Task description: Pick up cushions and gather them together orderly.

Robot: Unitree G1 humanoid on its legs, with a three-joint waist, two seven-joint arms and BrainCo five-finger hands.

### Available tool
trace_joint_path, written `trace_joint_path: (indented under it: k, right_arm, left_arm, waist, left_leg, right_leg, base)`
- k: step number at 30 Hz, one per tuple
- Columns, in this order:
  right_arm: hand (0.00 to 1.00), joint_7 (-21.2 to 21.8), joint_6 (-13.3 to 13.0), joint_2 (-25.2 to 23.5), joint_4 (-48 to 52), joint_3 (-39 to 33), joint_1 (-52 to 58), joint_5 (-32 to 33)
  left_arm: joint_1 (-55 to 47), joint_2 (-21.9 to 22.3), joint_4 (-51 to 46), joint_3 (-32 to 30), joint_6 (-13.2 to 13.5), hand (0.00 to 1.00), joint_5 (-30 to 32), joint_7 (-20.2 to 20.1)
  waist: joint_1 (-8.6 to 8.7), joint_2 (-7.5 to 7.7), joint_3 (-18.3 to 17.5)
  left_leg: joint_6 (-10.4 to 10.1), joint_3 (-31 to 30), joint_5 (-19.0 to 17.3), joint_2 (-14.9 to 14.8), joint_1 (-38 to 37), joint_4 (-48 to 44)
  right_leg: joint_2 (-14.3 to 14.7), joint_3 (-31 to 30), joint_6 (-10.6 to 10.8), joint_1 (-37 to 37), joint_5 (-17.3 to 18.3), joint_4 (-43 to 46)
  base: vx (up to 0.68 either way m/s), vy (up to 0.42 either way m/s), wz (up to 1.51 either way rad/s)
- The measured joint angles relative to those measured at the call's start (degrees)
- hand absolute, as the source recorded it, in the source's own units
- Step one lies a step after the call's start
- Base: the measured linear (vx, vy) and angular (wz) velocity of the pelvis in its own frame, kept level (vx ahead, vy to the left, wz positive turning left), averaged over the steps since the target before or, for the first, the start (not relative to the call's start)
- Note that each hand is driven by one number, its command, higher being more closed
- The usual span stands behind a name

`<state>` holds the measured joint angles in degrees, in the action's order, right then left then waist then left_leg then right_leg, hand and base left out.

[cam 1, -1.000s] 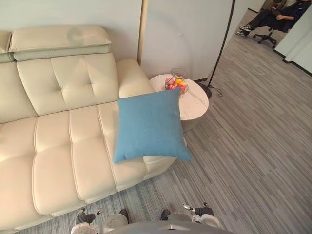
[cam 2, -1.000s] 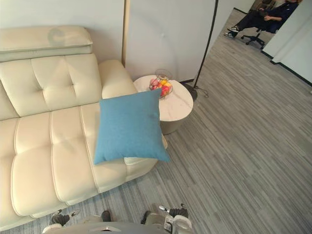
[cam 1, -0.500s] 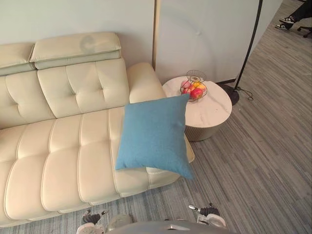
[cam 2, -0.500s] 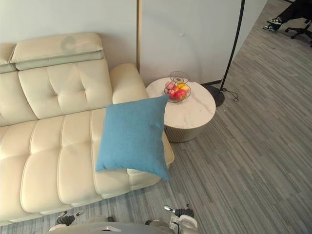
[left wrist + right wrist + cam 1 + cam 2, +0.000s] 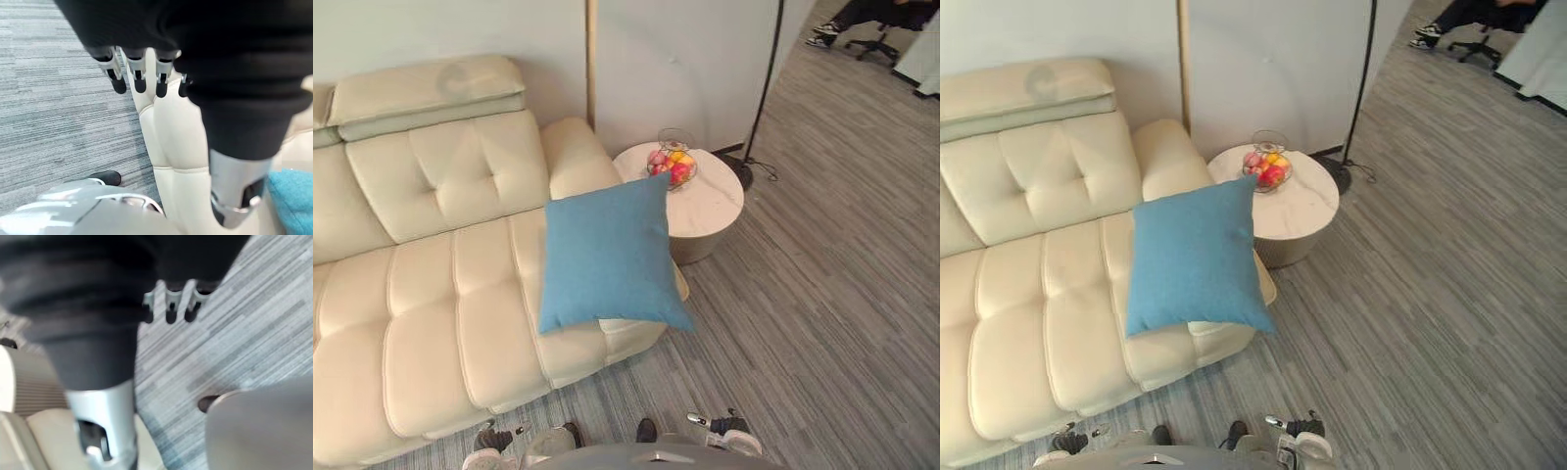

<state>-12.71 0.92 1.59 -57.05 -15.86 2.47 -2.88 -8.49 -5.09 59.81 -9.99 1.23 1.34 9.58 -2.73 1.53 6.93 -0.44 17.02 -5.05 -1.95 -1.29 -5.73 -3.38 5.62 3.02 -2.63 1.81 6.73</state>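
- Left robot hand: lower left edge of the left eye view; fingers hang straight and relaxed, released, nothing in them, beside the sofa front.
- Right robot hand: lower right edge of that view; fingers loose and straight over the carpet, released.
- Carpet floor: grey, striped; lower and right part of frame.
- Blue cushion: square, centre of frame, lying on the right end of the sofa seat, its lower right corner past the seat's front edge.
- Sofa: cream, tufted; left half of frame.
- Table: round, white-topped, just right of the sofa arm, upper centre.
- Wire bowl of fruit: on the table's far left side.
- Floor lamp: thin dark pole, base behind the table.
- Person on office chair: upper right corner.
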Motion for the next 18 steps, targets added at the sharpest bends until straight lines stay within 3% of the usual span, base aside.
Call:
trace_joint_path:
  k: [11, 18]
  right_arm:
    - [0.0, -0.27, 0.23, 1.17, 0.58, -2.33, -0.25, 0.06]
    - [0.0, -0.39, -0.11, 7.28, 17.11, -3.49, -1.08, 0.05]
  left_arm:
    - [0.02, -0.45, -1.1, 0.13, 0.03, 0.0, -0.16, 0.14]
    - [1.59, -1.3, -9.43, 1.73, 0.49, 0.0, -1.29, 0.08]
  waist:
    - [-0.04, 0.2, -1.0]
    - [0.79, 0.12, -1.24]
  left_leg:
    - [2.61, -3.16, 3.95, 4.2, -2.02, 7.98]
    - [3.18, -3.99, 4.66, 5.19, -2.01, 9.28]
  right_leg:
    - [-2.31, 2.54, 1.96, 3.0, -3.16, -6.13]
    - [-2.63, 3.01, 2.04, 3.08, -3.26, -6.59]
  base:
    - [0.02, 0.067, 0.16]
    - [0.04, 0.031, 0.05]
